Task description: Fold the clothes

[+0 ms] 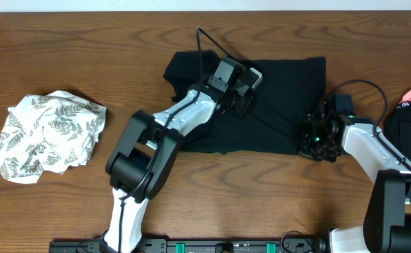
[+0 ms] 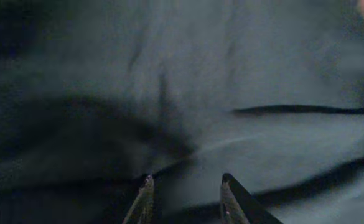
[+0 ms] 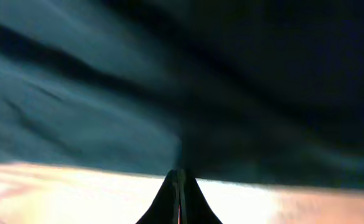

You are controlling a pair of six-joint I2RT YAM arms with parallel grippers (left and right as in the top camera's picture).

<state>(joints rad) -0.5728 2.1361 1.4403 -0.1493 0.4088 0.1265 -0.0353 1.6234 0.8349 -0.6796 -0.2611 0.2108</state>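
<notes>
Right gripper [image 3: 180, 175] — fingers pressed together — pinched the black shirt [image 1: 289, 88] at its near-right hem; left gripper [image 2: 185, 194], part-spread, sat mid-shirt. Fold seemingly beginning — next, that hem needed carrying across.

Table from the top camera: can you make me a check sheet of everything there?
Surface: brown wooden table, bare grain showing.
Job's things: plain black soft short-sleeved shirt, spread out, wrinkled.
Clutter: crumpled white leaf-print cloth at left; black garment with pink piece at right edge.
Grippers: left gripper jaws apart over the shirt; right gripper shut, seemingly pinching the shirt's edge.
Cables: black cable loops off the left wrist, another off the right.
Surroundings: black rail along near edge.
</notes>
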